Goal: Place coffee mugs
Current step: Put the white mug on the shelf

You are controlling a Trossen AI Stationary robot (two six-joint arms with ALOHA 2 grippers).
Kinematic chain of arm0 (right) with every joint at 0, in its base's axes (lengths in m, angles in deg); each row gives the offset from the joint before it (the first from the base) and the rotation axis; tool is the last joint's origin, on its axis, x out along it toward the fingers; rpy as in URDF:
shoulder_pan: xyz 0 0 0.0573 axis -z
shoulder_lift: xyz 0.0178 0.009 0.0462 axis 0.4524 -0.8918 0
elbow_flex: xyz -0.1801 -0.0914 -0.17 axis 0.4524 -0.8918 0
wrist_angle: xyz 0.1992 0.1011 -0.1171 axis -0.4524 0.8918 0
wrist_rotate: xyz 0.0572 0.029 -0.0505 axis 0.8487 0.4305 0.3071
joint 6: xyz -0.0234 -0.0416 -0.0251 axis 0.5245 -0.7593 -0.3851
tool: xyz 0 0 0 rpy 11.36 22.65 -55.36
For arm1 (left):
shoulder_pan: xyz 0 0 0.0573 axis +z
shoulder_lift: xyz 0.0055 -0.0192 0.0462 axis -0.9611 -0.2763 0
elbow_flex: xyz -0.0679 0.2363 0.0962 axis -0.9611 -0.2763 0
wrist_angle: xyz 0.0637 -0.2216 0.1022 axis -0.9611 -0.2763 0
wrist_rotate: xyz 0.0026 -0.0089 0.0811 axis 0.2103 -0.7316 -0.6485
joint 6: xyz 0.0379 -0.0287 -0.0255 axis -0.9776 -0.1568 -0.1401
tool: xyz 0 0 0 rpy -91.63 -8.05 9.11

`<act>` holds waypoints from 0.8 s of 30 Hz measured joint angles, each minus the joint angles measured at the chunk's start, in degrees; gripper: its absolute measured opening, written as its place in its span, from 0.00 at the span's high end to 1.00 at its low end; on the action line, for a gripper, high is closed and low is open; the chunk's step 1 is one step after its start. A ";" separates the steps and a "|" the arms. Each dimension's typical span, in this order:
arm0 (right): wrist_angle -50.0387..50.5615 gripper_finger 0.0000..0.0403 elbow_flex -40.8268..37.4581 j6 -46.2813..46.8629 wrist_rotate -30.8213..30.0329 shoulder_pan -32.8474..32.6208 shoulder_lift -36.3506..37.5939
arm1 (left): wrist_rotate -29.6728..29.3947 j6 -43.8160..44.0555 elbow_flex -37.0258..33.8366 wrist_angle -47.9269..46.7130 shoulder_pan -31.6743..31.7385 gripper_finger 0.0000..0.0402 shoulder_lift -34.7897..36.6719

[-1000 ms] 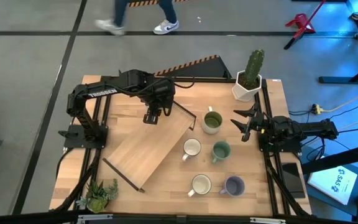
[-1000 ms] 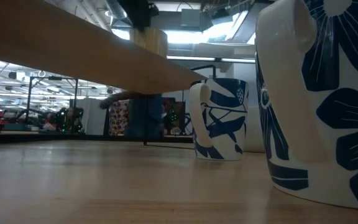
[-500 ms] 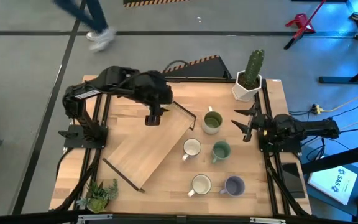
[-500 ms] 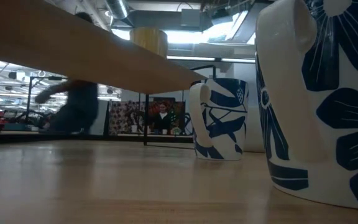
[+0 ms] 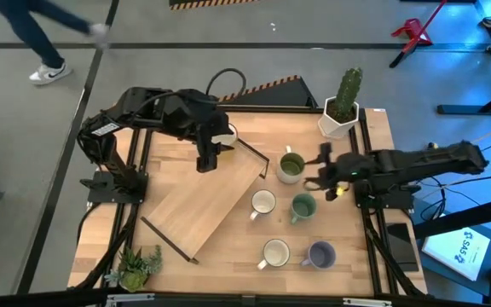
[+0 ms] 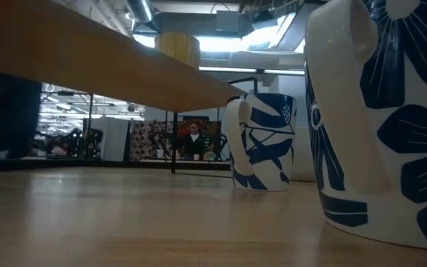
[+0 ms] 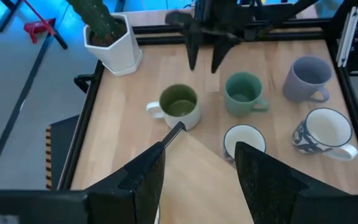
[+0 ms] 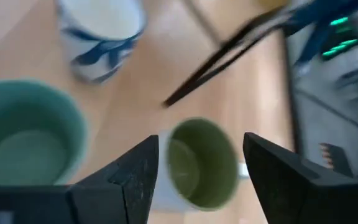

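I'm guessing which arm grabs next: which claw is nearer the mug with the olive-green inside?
The right. The right claw hangs open just beside the olive-green mug, on its cactus-pot side. The left claw, also open, is farther off, over the wooden shelf across the table.

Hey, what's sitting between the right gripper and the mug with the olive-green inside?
Nothing: in the high view, only bare tabletop separates the open right gripper from the olive-green mug. The right wrist view shows that mug just ahead of its fingers.
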 joint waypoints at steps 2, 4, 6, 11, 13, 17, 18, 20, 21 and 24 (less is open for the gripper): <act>2.98 0.44 2.79 -2.64 2.05 0.00 -5.35 | 0.02 0.16 -0.02 -0.06 -0.23 0.53 -0.15; 4.55 0.44 4.65 -5.17 2.56 0.00 -10.29 | 0.28 0.17 -0.07 -0.08 -0.23 0.53 -0.17; 5.17 0.44 5.82 -6.94 2.29 0.00 -13.98 | 1.07 0.19 -0.05 -0.09 -0.21 0.53 -0.15; 5.58 0.44 6.35 -8.85 -1.22 0.02 -19.10 | 2.31 0.21 -0.07 -0.15 -0.21 0.53 -0.15; 5.60 0.44 6.35 -8.72 -2.13 0.43 -19.82 | 2.41 0.19 -0.07 -0.17 -0.21 0.53 -0.15; 6.30 0.44 6.35 -8.50 -3.13 2.88 -19.93 | 2.41 0.19 -0.07 -0.22 -0.21 0.53 -0.15; 7.08 0.44 6.35 -8.62 -2.97 3.87 -19.93 | 2.41 0.19 -0.07 -0.26 -0.21 0.53 -0.15; 9.12 0.44 6.35 -8.82 -1.99 6.17 -19.95 | 2.41 0.19 -0.07 -0.28 -0.21 0.53 -0.15; 10.24 0.44 6.35 -8.98 -1.19 7.32 -19.96 | 2.41 0.19 -0.07 -0.28 -0.21 0.53 -0.15; 11.40 0.44 6.35 -10.41 0.69 9.93 -20.37 | 2.41 0.19 -0.07 -0.31 -0.21 0.53 -0.15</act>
